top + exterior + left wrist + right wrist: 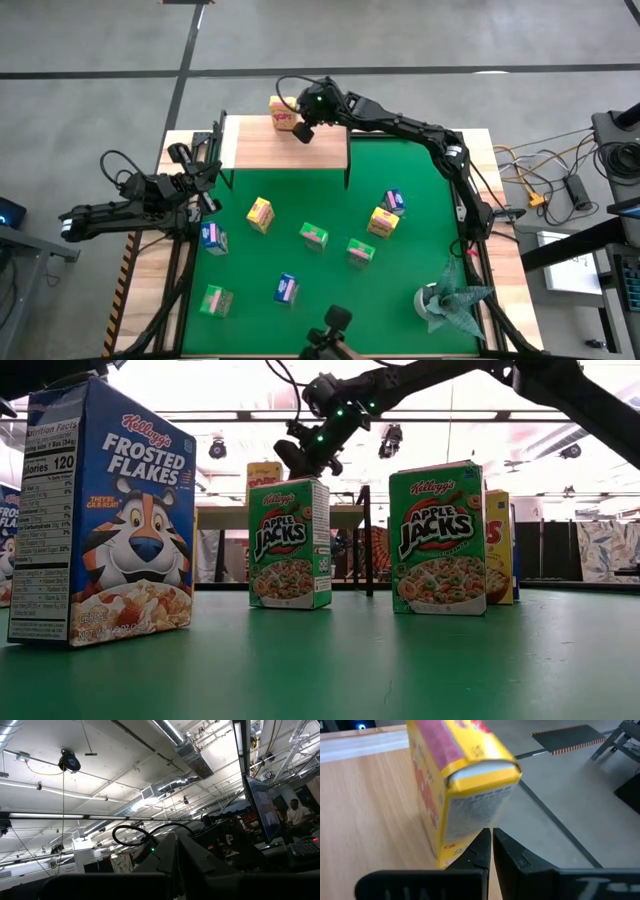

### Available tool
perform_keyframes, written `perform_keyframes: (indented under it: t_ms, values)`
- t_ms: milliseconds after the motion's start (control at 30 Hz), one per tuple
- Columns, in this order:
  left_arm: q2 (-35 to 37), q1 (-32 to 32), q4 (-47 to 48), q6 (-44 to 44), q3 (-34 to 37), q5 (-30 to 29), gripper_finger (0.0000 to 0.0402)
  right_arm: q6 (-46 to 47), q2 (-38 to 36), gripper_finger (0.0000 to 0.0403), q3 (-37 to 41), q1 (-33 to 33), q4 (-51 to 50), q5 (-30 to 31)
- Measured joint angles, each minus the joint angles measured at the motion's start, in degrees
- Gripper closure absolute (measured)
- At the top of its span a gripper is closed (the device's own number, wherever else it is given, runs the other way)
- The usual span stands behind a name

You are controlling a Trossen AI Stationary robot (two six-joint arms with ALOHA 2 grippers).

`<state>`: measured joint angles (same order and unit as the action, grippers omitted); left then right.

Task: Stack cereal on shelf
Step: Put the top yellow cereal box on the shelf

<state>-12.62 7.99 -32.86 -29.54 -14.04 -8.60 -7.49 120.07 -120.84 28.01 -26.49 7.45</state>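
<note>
One yellow cereal box [283,112] stands on the wooden shelf [260,150] near its far edge; it also shows close up in the right wrist view [465,785]. My right gripper [303,130] [491,842] is shut, its tips right at this box's narrow side. On the green mat [420,170] stand two yellow boxes [260,214], three blue ones [213,237] and three green ones [314,235]. My left gripper [205,178] waits shut at the table's left side, pointing up at the ceiling. My right gripper has its shut fingertips [485,837] at the lower part of the yellow box's narrow printed side [470,827], coming slanting down from the table's right. Whether the tips touch the box, I cannot tell. The box stands with its base on the shelf.
A grey-green wad [452,302] lies at the mat's near right corner. In the low view a blue Frosted Flakes box [110,520] and two green Apple Jacks boxes [290,543] stand in front of the shelf [345,517]. The shelf's near half is bare wood.
</note>
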Motion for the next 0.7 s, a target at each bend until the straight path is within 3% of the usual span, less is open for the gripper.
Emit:
perform_keyframes:
  t_ms: [367, 700]
  values:
    - [0.0, 0.0, 0.0, 0.0, 0.0, 0.0, 0.0402, 0.2, -1.2, 0.0394, 0.2, -2.2, -5.9, -0.6]
    - [0.0, 0.0, 0.1, 0.0, 0.0, 0.0, 0.0402, -0.3, 1.1, 0.0394, 3.1, -3.5, 1.8, -1.4]
